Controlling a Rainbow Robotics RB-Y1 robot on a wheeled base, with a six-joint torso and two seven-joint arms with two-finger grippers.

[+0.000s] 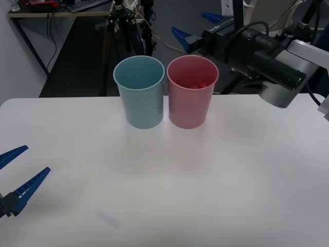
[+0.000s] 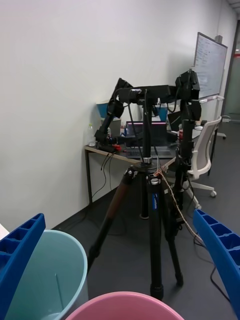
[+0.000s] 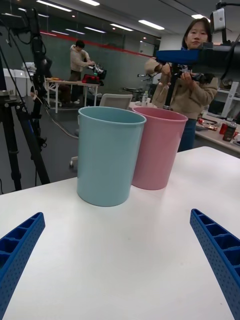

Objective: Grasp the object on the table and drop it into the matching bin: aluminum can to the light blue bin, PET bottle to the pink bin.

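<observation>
Front view: red cap [image 1: 198, 85] inside pink bin [image 1: 190, 110]; right gripper [image 2: 120, 270] above bins, left gripper [image 1: 13, 172] low, fingers apart.

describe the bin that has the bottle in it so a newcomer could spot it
On the white table, two same-sized round bins stand side by side near the far edge. It is the pink bin, on the robot's right of the light blue bin, with something red inside.
</observation>
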